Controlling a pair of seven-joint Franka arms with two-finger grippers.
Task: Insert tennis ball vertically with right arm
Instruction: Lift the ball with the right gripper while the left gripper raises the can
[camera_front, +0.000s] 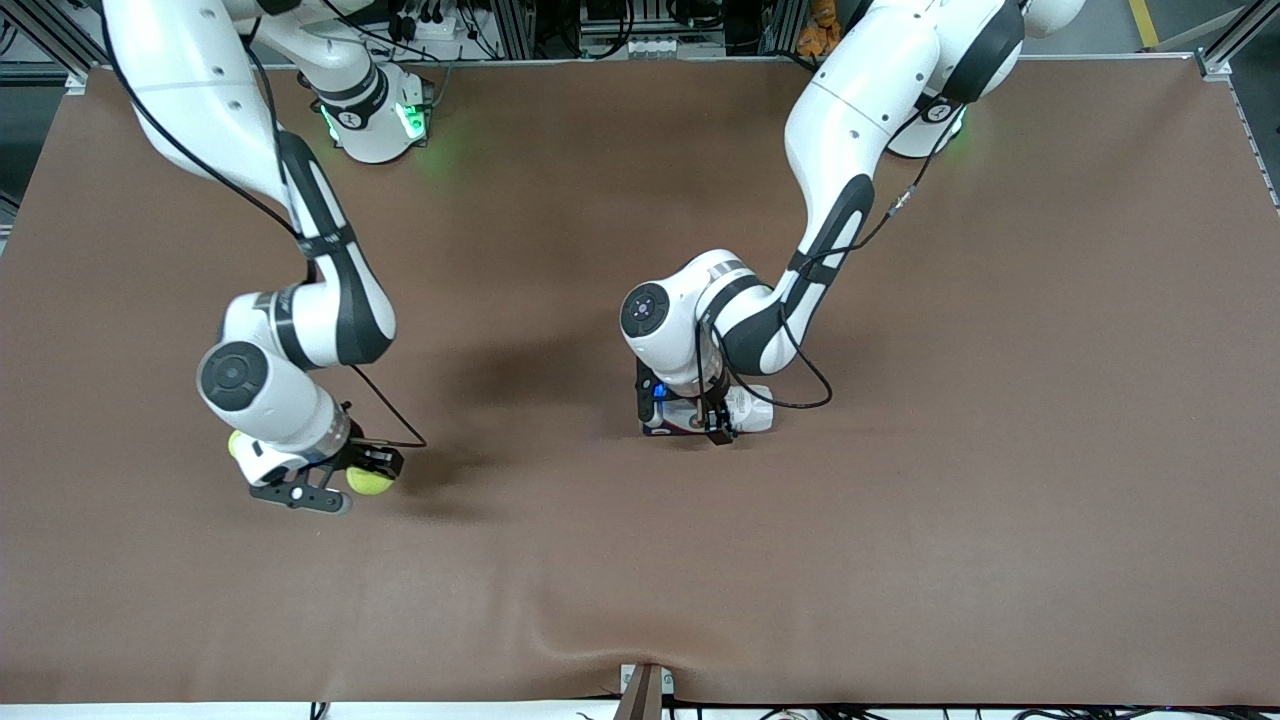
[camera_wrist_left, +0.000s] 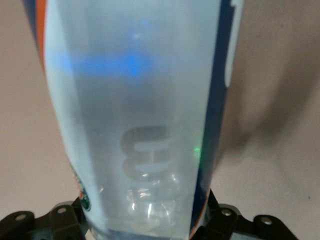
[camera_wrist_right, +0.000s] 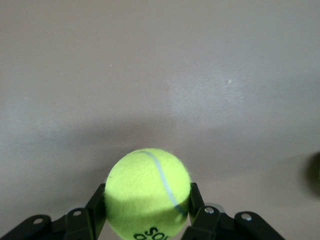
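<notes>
The yellow-green tennis ball sits between the black fingers of my right gripper, which is shut on it, low over the brown table toward the right arm's end. A clear plastic tube with a blue and orange label lies on its side in the middle of the table. My left gripper is down on the tube, with a finger pressed against each side of it. The left wrist hides much of the tube in the front view.
A second yellow ball peeks out from under the right arm's wrist, on the table. The brown table cover has a wrinkle near its front edge at the middle.
</notes>
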